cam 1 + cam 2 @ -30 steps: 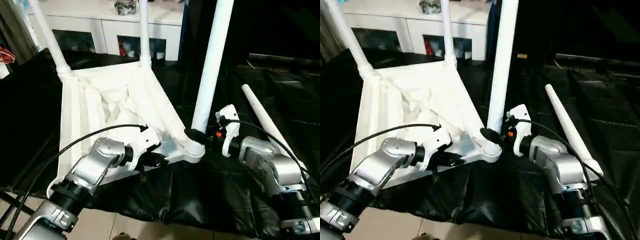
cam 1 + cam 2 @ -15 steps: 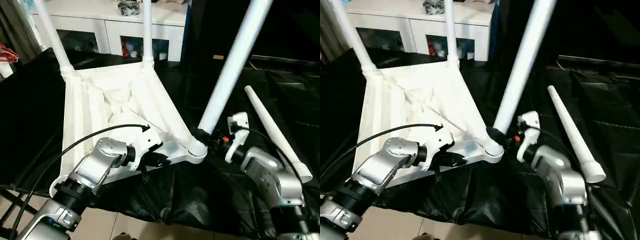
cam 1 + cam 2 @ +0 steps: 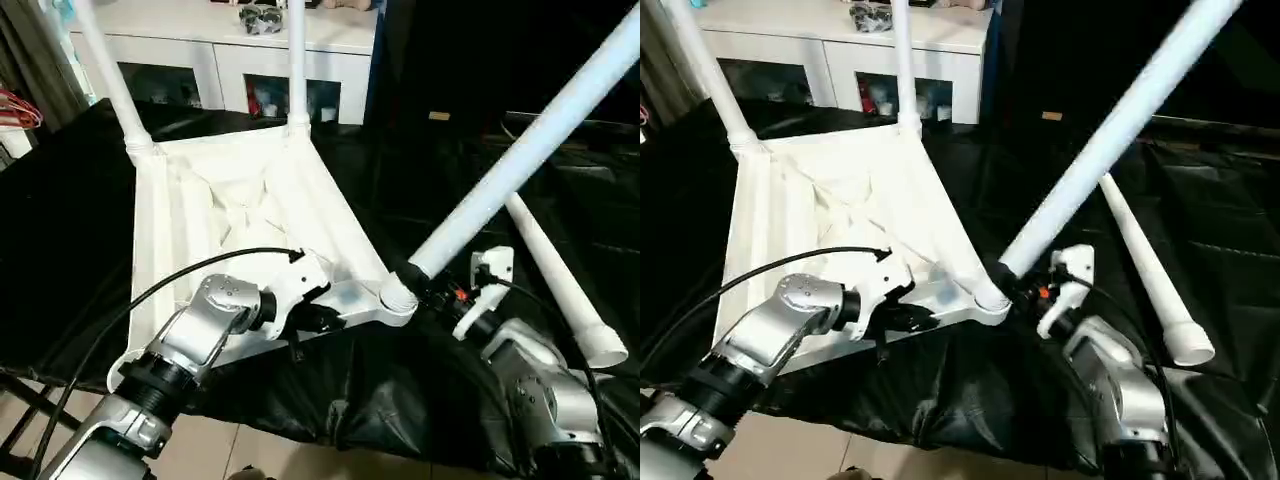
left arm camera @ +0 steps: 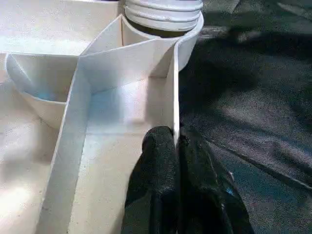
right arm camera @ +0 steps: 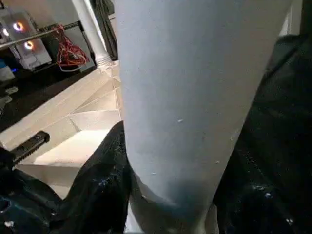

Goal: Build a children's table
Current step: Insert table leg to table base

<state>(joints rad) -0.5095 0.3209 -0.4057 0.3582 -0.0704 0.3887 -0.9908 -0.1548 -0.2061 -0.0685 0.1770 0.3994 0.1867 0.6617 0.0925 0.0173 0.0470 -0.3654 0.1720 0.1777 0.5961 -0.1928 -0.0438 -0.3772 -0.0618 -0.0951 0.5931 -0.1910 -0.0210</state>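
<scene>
Gripping the thick end of a leaning table leg (image 3: 520,165), the right gripper (image 3: 425,287) is closing its two black fingers (image 5: 100,195) on either side of the tube just above the near corner socket (image 3: 397,298), at lower centre-right of the head view. The leg is slanting up toward the upper right of the frame rather than standing straight; the hold low on the tube is probably for steering its end in the socket.

Pinching a thin upright rib (image 4: 175,97) of the tabletop's near edge, the left gripper (image 4: 176,146) is sitting nearly closed, one finger on each face of the wall, at lower centre-left of the head view. This grip is likely steadying the top against the other arm's work.

Lying underside-up on the black sheet (image 3: 420,410), the tabletop (image 3: 240,215) is occupying the centre-left of the frame, ribs showing.

Sockets and contents:
- Far left socket is holding an upright leg (image 3: 105,75).
- Far right socket is holding another upright leg (image 3: 296,60).
- Near right socket is receiving the tilted leg.
- Near left socket is hidden behind the left forearm.

Resting loose on the sheet at right, a fourth leg (image 3: 560,280) is waiting just beside the right forearm.
</scene>
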